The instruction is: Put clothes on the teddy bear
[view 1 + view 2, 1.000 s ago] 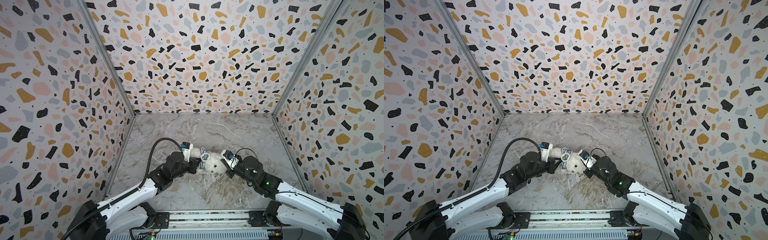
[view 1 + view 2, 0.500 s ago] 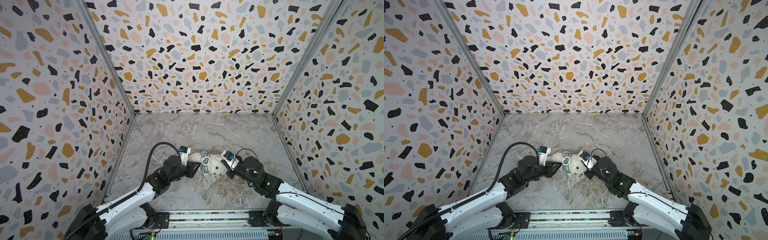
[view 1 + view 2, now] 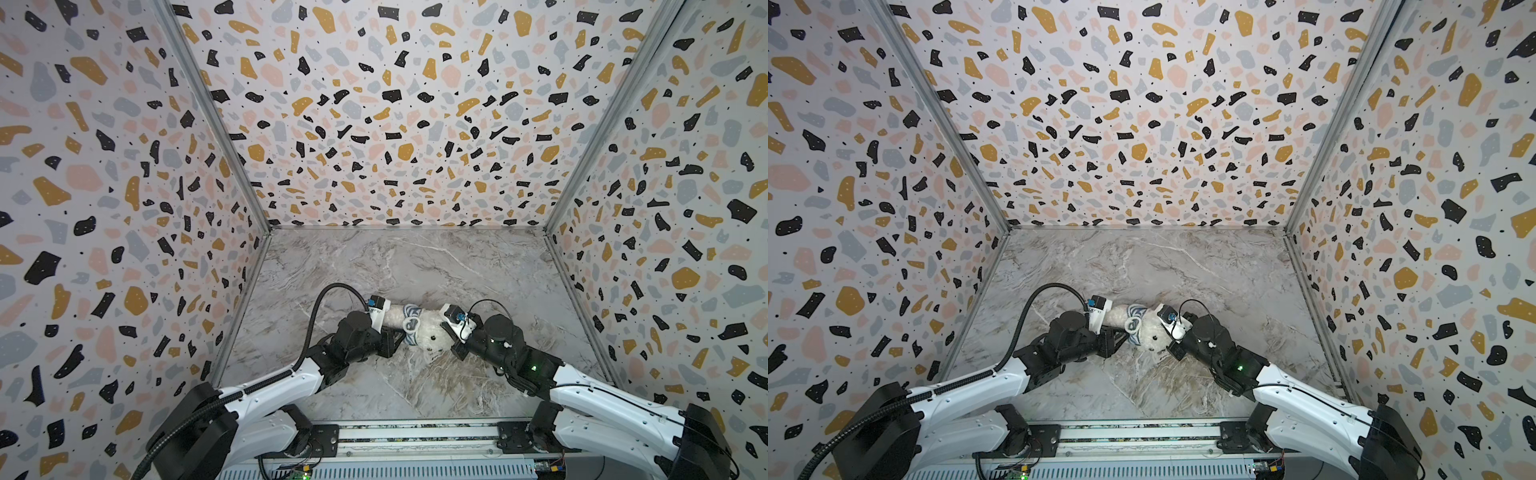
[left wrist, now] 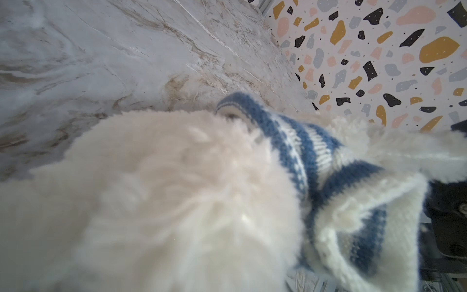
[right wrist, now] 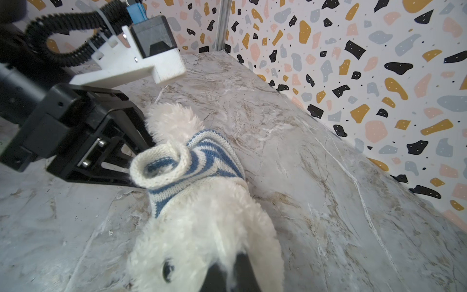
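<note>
Left gripper (image 5: 142, 163) stood part-open astride the hem of the shirt (image 5: 202, 161), hold unclear; right gripper (image 5: 228, 274) clamped the bear (image 3: 430, 336) by its head. It lay across the table (image 3: 415, 270) between them, legs leftward.

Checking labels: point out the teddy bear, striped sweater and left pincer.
teddy bear (image 5: 202, 237): right wrist view, head fur.
striped sweater (image 5: 209, 161): right wrist view, body.
left pincer (image 5: 141, 161): right wrist view, between fingertips.
</note>
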### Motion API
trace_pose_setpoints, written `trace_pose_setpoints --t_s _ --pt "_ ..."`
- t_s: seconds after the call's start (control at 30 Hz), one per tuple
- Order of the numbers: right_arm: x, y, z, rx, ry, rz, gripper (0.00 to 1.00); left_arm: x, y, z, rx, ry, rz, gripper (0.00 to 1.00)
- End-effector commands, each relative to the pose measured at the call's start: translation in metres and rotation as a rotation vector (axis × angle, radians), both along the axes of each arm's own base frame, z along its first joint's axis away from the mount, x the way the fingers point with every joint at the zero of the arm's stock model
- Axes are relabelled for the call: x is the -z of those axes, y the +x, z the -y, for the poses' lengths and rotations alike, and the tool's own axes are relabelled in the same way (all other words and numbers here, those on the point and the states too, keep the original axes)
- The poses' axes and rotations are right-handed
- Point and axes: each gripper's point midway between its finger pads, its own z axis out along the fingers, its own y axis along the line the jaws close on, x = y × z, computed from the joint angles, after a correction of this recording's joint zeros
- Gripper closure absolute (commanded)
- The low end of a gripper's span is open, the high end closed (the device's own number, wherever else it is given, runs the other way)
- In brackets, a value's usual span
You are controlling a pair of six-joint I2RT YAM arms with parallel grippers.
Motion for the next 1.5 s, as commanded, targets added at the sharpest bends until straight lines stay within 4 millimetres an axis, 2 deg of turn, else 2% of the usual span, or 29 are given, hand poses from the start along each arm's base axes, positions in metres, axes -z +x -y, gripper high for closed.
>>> trace_pose_setpoints --t_s 0.0,0.17,0.27,0.43,0.6,0.83,0.93,0.97,1.3,1.37,1.47 --pt "-0.014 0.002 -0.003 0.003 0.035 0.039 1.0 -0.028 -0.005 0.014 0.062 -0.064 0.072 0.71" --pt "-0.014 0.002 -0.003 0.003 0.039 0.041 1.0 -0.019 -0.004 0.015 0.053 -0.051 0.049 0.75" --pt "-0.016 0.002 -0.002 0.006 0.039 0.042 1.0 -0.017 0.001 0.013 0.021 -0.039 0.046 0.86" --pt "-0.016 0.002 0.001 0.011 0.033 0.045 1.0 -0.028 0.006 0.006 -0.028 -0.032 0.071 1.0" --pt "-0.015 0.002 0.003 0.019 0.019 0.048 1.0 -0.038 0.007 -0.01 -0.095 -0.029 0.087 1.0" --pt "-0.01 0.002 0.006 0.026 -0.013 0.046 1.0 -0.063 0.008 -0.032 -0.177 -0.124 0.138 1.0" --pt "-0.009 0.003 0.008 0.032 -0.026 0.046 1.0 -0.063 0.009 -0.043 -0.224 -0.152 0.141 1.0" --pt "-0.01 0.002 0.009 0.034 -0.026 0.048 1.0 -0.07 0.011 -0.046 -0.245 -0.187 0.159 1.0" --pt "-0.018 -0.007 0.012 0.002 -0.035 0.092 1.0 -0.068 0.021 -0.094 -0.46 -0.317 0.152 1.0" --pt "-0.018 -0.01 0.009 -0.018 -0.042 0.099 1.0 -0.068 0.02 -0.097 -0.467 -0.332 0.16 1.0" --pt "-0.019 -0.016 0.002 -0.055 -0.044 0.107 1.0 -0.073 0.016 -0.09 -0.412 -0.337 0.178 1.0"
